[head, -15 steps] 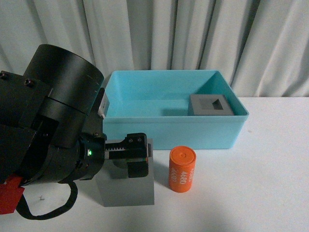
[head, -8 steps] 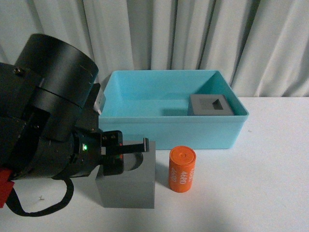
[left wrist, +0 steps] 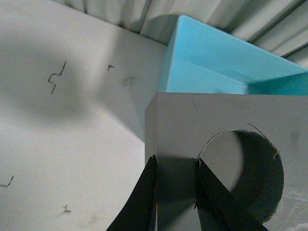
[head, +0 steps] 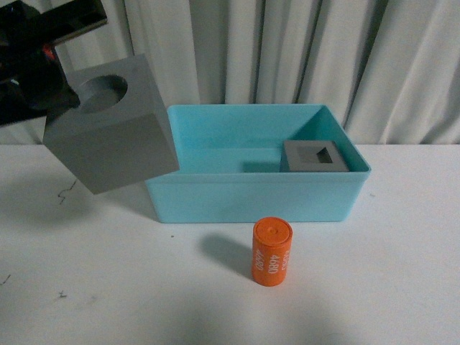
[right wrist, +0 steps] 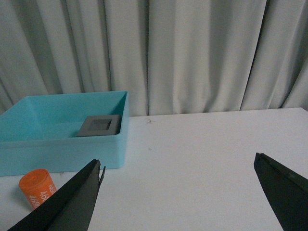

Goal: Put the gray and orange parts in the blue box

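The left gripper (left wrist: 174, 166) was clenched on the tilted gray cube (head: 108, 136). The blue box (head: 251, 194) lay to its right, probably just beside it; the right gripper (right wrist: 178, 162) gaped open.

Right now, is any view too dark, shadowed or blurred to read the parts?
No. Front view: even light, sharp; the raised gray cube throws a soft shadow on the table. Left wrist view: the left hand is near-black against the cube. Right wrist view: slightly soft, right hand silhouetted, orange cylinder readable.
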Controlling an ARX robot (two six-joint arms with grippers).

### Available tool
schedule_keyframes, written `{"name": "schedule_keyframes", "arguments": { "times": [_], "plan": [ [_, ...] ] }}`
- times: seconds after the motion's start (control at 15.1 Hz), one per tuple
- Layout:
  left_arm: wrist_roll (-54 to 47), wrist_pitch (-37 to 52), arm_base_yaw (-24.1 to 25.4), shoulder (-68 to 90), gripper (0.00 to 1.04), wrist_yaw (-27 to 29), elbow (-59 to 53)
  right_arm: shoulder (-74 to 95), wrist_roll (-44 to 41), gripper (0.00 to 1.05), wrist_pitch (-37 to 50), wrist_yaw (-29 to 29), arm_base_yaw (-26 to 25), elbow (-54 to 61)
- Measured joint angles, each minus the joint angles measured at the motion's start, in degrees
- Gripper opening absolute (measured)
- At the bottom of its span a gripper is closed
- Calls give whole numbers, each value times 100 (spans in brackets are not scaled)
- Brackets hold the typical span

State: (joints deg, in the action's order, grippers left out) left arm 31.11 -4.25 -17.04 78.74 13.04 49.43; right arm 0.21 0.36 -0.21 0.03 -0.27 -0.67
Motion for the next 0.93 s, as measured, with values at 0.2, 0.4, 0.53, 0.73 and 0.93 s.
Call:
{"name": "schedule_keyframes", "arguments": {
  "times": [0.2, 0.4, 0.53, 0.73, 0.93],
  "plan": [
    [-243, 238, -42, 520, 17, -44, 645, 0, -2, 98, 0, 0, 0, 0],
    [-608, 444, -120, 1346, 17, -168, 1445, 0, 0, 98, 0, 0, 0, 0],
    [-811, 501, -160, 1880, 17, -275, 1971, 0, 0, 98, 0, -2, 0, 0],
    [-1097, 544, -162, 2557, 17, -302, 2439, 0, 0, 98, 0, 0, 0, 0],
    [-1228, 546, -155, 2914, 17, -332, 2529, 0, 0, 98, 0, 0, 0, 0]
  ]
}}
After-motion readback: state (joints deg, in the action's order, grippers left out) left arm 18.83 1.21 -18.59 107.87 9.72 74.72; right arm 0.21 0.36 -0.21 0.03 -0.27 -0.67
